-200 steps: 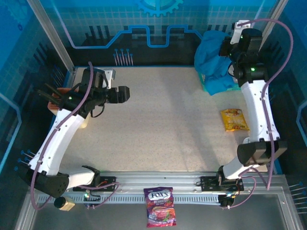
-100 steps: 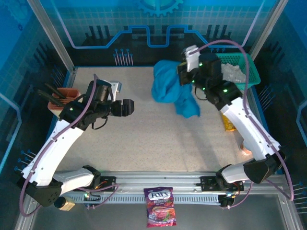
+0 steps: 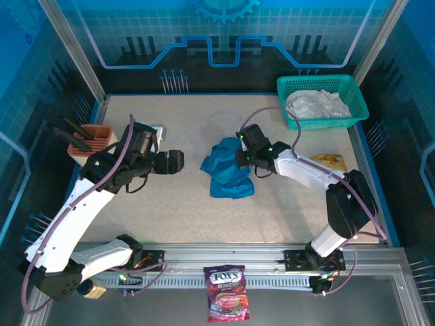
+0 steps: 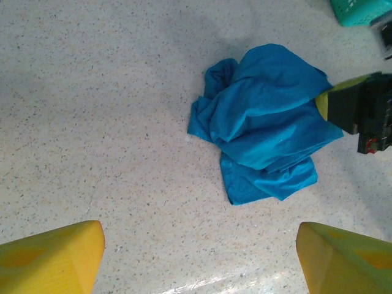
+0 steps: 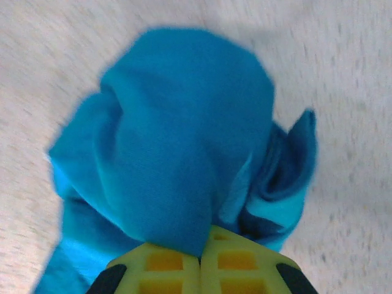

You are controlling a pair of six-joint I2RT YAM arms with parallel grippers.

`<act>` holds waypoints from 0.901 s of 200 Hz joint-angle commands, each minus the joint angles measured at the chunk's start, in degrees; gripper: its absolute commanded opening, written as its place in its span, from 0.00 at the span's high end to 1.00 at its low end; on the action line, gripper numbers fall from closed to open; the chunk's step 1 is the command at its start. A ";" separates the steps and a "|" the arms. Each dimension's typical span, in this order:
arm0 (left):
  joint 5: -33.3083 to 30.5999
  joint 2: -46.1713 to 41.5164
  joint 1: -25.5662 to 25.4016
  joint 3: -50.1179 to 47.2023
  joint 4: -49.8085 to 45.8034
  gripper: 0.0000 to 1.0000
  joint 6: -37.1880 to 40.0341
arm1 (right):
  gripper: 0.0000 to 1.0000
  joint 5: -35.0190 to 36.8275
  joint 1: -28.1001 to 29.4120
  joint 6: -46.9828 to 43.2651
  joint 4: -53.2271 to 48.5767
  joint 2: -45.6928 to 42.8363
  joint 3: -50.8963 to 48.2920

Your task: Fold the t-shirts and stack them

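Right claw [image 5: 200, 260] clenched on crumpled teal-blue t-shirt [image 3: 228, 175] (on the table [image 3: 170, 210]), left claw [image 3: 175, 162] released nearby

Teal-blue t-shirt [image 3: 228, 175] no longer hangs bunched over the green mesh basket [image 3: 325, 124]. It now lies crumpled on the table, well left of the basket and nearer than it. Right gripper [image 5: 201, 256], clamped on the cloth, has come down with it. The basket is uncovered and the white t-shirt [image 3: 316, 104] shows inside. Left gripper [image 3: 178, 161] has drifted slightly farther from the basket.
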 commanded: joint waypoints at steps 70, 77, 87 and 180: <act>-3.20 10.11 -8.56 -9.64 9.05 0.08 -10.97 | 0.25 -2.44 -14.39 5.91 -5.82 -20.51 -16.14; -3.11 11.54 -8.92 -10.23 10.56 0.08 -12.20 | 0.21 -3.83 -15.74 5.77 -6.35 -22.62 -16.67; -2.90 13.64 -9.31 -10.87 12.66 0.08 -13.63 | 0.17 -6.00 -17.64 5.54 -7.18 -25.14 -17.00; 0.43 35.67 -10.86 -8.27 34.98 0.13 -18.88 | 0.22 -20.98 -19.88 12.08 -1.18 -28.12 -23.40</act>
